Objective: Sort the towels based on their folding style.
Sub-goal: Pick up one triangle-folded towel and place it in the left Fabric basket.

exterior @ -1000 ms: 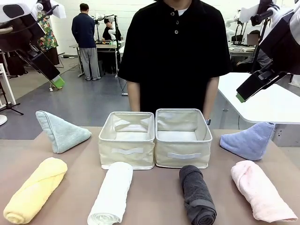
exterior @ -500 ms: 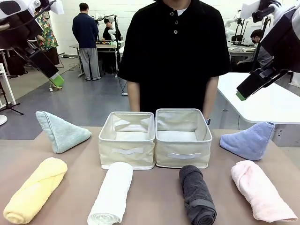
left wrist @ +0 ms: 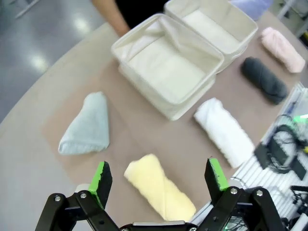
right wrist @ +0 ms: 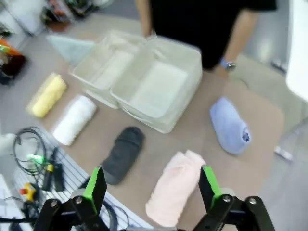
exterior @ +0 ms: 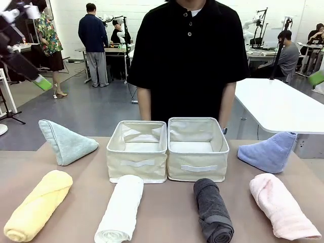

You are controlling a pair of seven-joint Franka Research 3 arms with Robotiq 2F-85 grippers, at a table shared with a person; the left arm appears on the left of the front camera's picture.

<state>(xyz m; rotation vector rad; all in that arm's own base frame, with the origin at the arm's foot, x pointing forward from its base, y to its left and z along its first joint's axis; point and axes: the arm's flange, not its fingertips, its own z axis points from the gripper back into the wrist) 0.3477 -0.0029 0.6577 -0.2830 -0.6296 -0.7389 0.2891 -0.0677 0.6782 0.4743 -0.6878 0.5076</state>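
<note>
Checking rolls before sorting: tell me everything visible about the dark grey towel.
The dark grey towel is terry cloth rolled into a cylinder, its spiral end toward the robot. It lies on the brown table before the right-hand cream basket, far end near the basket's front, nothing gripping it.

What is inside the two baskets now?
The left basket and right basket hold only bare cream lining, no towel. Their near walls hide little; wrist views show the floors.

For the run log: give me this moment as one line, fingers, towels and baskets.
left fingers: open, empty | right fingers: open, empty | towels: six on table, none sorted | baskets: both empty
</note>
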